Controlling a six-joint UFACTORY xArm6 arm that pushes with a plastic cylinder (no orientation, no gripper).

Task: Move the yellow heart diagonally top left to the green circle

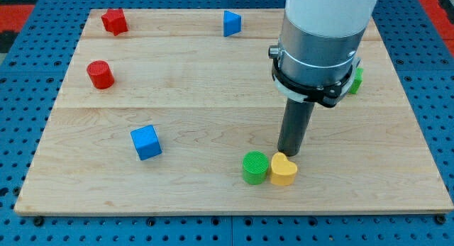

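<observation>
The yellow heart point(284, 170) lies near the board's bottom edge, right of centre. The green circle point(255, 167) sits just to its left, touching it or nearly so. My tip point(287, 154) is at the end of the dark rod, right behind the yellow heart's upper edge and touching it or almost. The grey and white arm body rises above it toward the view's top.
A blue cube point(146, 142) lies left of centre. A red cylinder point(100, 74) and a red star-like block point(113, 21) are at upper left. A blue triangular block point(231, 23) is at the top. A green block point(355, 79) peeks out behind the arm. The wooden board point(213, 90) rests on blue pegboard.
</observation>
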